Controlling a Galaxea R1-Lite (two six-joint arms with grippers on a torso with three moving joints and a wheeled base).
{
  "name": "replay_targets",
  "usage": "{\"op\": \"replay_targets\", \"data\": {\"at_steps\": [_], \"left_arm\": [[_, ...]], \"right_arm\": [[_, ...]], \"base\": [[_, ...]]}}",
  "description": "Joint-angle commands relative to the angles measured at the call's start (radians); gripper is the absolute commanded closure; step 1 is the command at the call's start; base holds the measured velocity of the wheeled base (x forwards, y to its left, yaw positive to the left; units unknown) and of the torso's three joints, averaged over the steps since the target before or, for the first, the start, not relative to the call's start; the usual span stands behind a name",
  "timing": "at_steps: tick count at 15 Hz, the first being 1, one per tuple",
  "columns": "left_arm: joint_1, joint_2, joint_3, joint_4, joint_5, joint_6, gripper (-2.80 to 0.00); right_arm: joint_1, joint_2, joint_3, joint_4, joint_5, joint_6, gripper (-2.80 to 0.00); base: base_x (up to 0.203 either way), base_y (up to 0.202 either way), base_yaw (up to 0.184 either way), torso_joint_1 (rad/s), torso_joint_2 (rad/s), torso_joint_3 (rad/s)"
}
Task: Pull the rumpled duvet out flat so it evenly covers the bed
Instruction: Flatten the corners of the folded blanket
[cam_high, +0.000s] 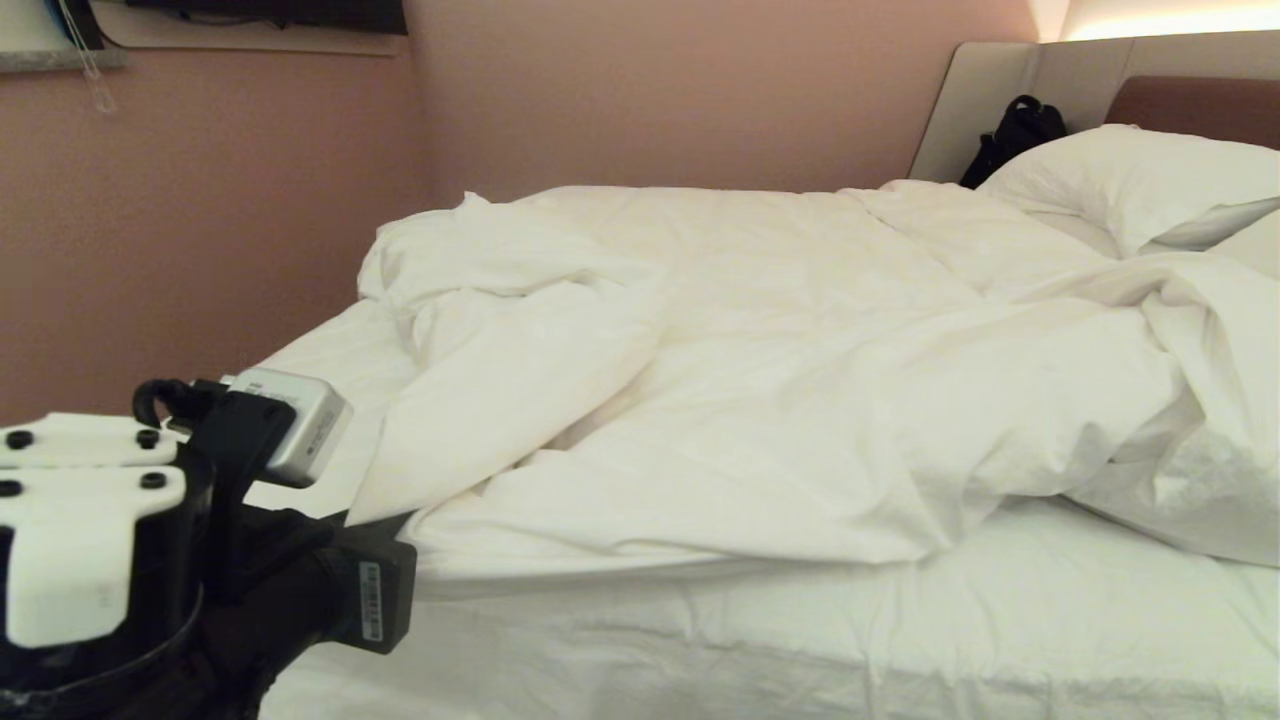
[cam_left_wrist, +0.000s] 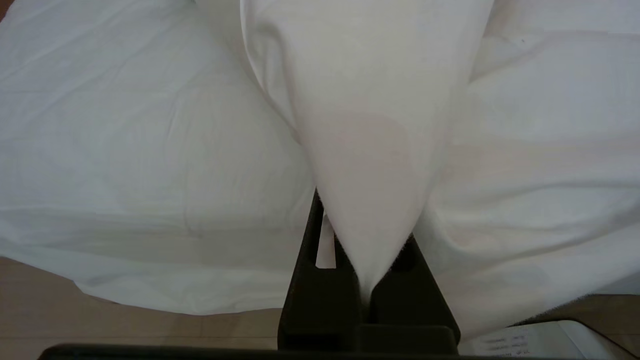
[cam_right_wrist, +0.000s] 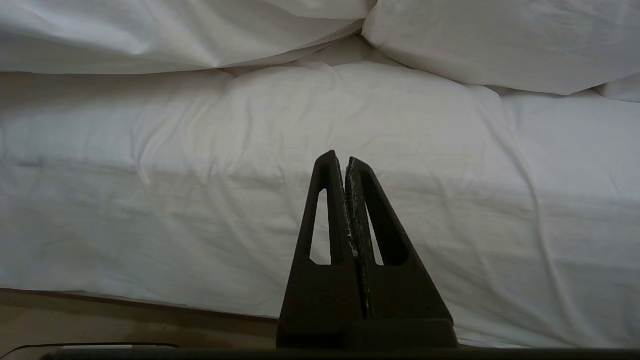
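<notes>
A: What is held nearest the lens?

B: In the left wrist view, a pinched corner of the duvet (cam_left_wrist: 370, 150) is clamped between the closed fingers of the left gripper (cam_left_wrist: 367, 287), the cloth rising from them in a taut cone toward the top of the frame. In the head view the left arm is seen at the lower left, at the bed's near corner.

A: And the right gripper (cam_right_wrist: 346, 165)?

B: Its fingers are pressed together on nothing; it is parked low in its own view, facing the mattress side of the bed (cam_right_wrist: 200, 225).

A: How should the pull be done well?

B: Probably the grip should be kept firm and the corner drawn steadily outward and low toward the near left corner, so that the folded flap at centre left of the head view is opened rather than dragged as a lump.

A: Where does the duvet lie?

B: It is heaped across the middle of the head view, with bare sheet (cam_high: 1000, 610) exposed along the lower edge.

A: What stands in the way farther back?

B: The bunched folds at the right edge, then the pillows (cam_high: 1130, 180) at upper right, and a black bag (cam_high: 1015, 130) against the headboard (cam_high: 1000, 90). The pink wall (cam_high: 250, 200) is close on the left.
</notes>
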Motion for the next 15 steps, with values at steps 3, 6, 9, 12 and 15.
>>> {"op": "replay_targets", "data": {"at_steps": [3, 6, 9, 12, 15], "left_arm": [[-0.002, 0.010, -0.001, 0.007, 0.000, -0.013, 0.00], [-0.023, -0.001, -0.005, 0.015, 0.003, -0.006, 0.00], [-0.023, 0.010, -0.003, 0.031, 0.002, -0.015, 0.00], [-0.023, 0.023, -0.004, 0.034, 0.002, -0.016, -2.80], [-0.023, 0.055, -0.003, 0.053, 0.002, -0.074, -2.80]], "right_arm": [[0.000, 0.000, 0.000, 0.000, 0.000, 0.000, 0.00], [0.000, 0.000, 0.000, 0.000, 0.000, 0.000, 0.00], [0.000, 0.000, 0.000, 0.000, 0.000, 0.000, 0.00], [0.000, 0.000, 0.000, 0.000, 0.000, 0.000, 0.00], [0.000, 0.000, 0.000, 0.000, 0.000, 0.000, 0.00]], "base": [[0.000, 0.000, 0.000, 0.000, 0.00, 0.000], [0.000, 0.000, 0.000, 0.000, 0.00, 0.000], [0.000, 0.000, 0.000, 0.000, 0.00, 0.000], [0.000, 0.000, 0.000, 0.000, 0.00, 0.000], [0.000, 0.000, 0.000, 0.000, 0.00, 0.000]]}}
